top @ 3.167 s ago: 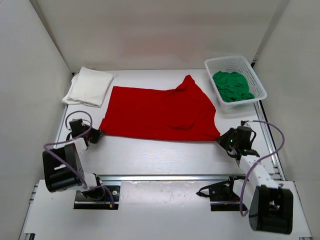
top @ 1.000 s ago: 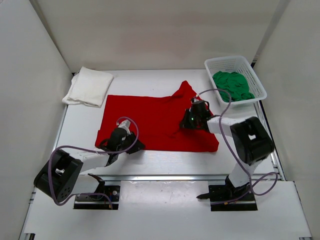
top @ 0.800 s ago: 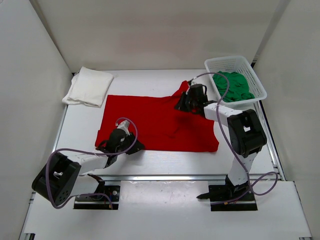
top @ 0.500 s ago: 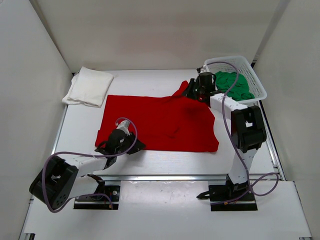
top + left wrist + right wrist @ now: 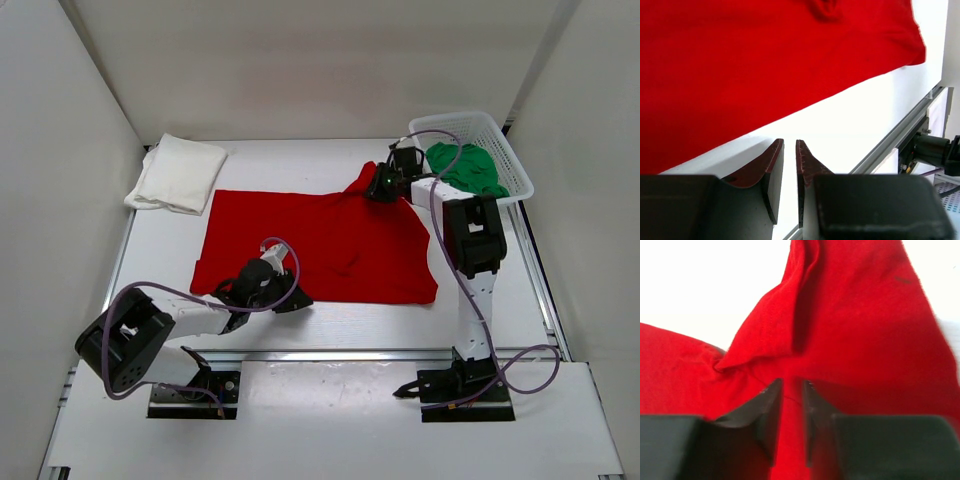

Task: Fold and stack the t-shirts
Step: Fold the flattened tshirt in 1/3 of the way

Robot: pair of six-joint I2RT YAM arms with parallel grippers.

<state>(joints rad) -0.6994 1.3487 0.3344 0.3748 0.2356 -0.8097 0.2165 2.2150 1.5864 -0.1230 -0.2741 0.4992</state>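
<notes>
The red t-shirt (image 5: 320,235) lies spread flat mid-table, with a raised, bunched corner at its back right (image 5: 790,325). My right gripper (image 5: 378,190) hovers over that corner, its jaws a little apart (image 5: 792,382), red cloth showing through the gap and nothing pinched. My left gripper (image 5: 297,300) sits low on the bare table just in front of the red hem (image 5: 765,60), jaws narrowly open (image 5: 790,142) and empty. A folded white t-shirt (image 5: 180,172) rests at the back left. The green t-shirt (image 5: 462,168) is crumpled in the basket.
The white mesh basket (image 5: 520,178) stands at the back right, close beside my right arm. A metal rail (image 5: 330,353) runs along the table's near edge, also seen in the left wrist view (image 5: 900,145). White walls enclose the table on three sides.
My right gripper travelled from the shirt's front right corner to its back right corner near the basket, then its jaws parted. My left gripper slid right along the front hem.
</notes>
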